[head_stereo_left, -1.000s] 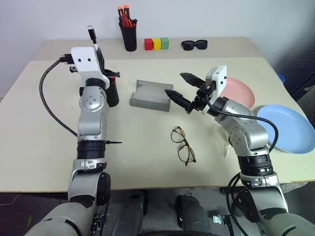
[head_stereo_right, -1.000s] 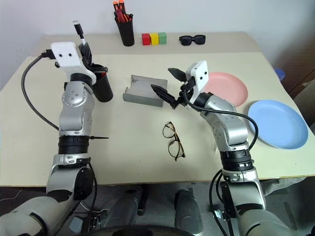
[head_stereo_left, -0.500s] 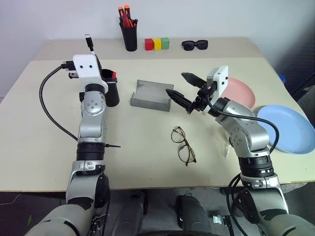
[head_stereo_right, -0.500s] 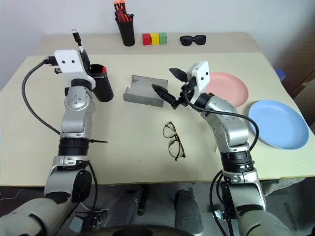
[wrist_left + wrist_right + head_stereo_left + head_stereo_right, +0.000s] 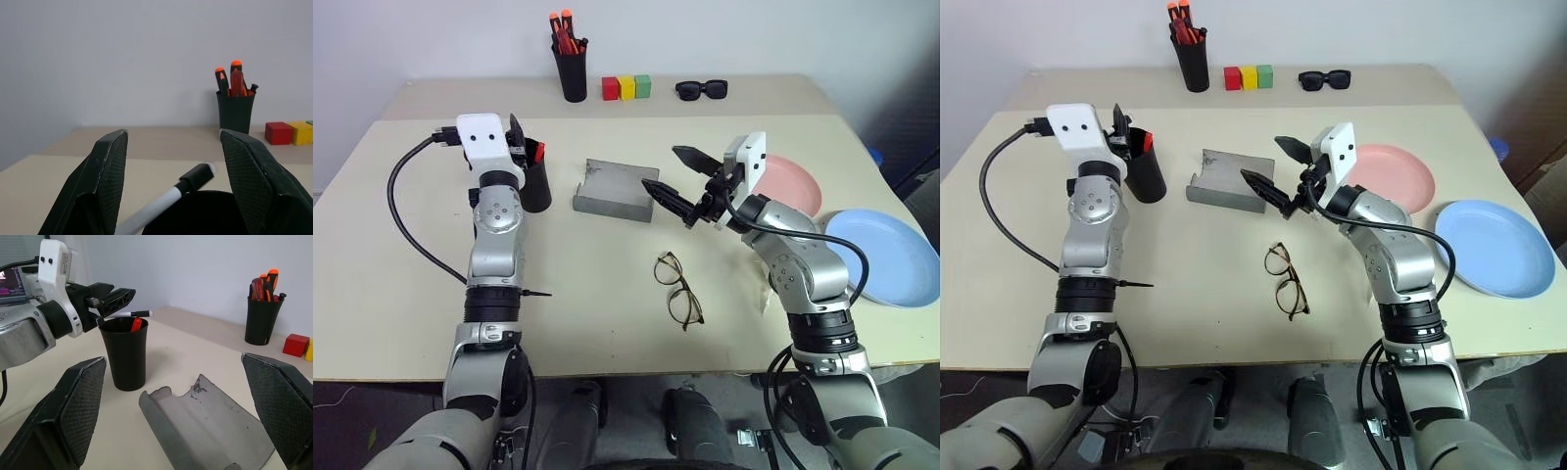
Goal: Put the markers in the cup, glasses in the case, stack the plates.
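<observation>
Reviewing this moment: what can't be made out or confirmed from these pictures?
- Whether the thin marker has dropped free: in the right wrist view it lies across the cup rim beside the left tool; contact with the fingers is unclear.
- Red-capped marker: cap visible, body hidden by the cup wall.
- Case: a small part of its inside is hidden by its front wall in the eye views.
- Blue plate: cut off by the left eye view's edge.

Cup [image 5: 534,181] left of case [image 5: 614,189]; glasses [image 5: 678,289] in front; plates [image 5: 891,253] at right
</observation>
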